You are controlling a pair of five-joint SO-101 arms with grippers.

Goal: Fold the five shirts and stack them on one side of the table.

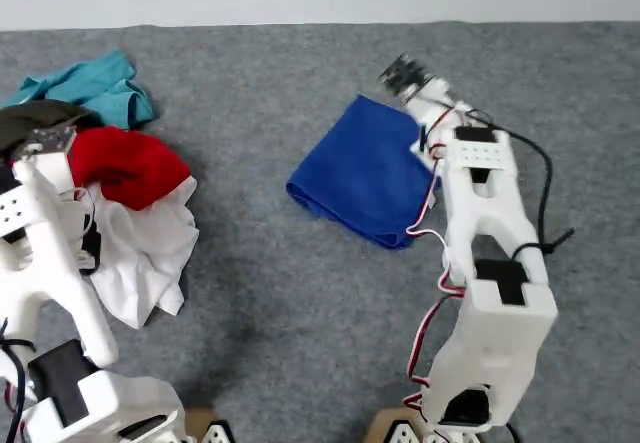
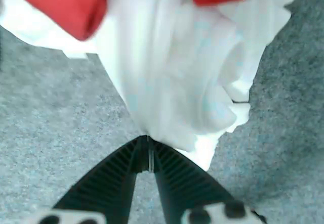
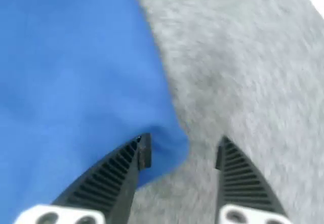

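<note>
Blue shirt [image 1: 365, 168] (folded, roughly square) on fuzzy carpet [image 1: 300, 293].

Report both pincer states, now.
The left pincer is closed, pinching the white shirt.
The right pincer is open over the blue shirt corner, holding nothing.

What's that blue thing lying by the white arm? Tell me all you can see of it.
The blue shirt is plain deep-blue soft cloth, folded into a rough tilted rectangle, with layered edges showing on its near side. It lies flat on the grey table cover, with no other cloth touching it. The right gripper is open at its far corner, one finger over the cloth and the other over the cover. Whether it touches the shirt is unclear.
</note>
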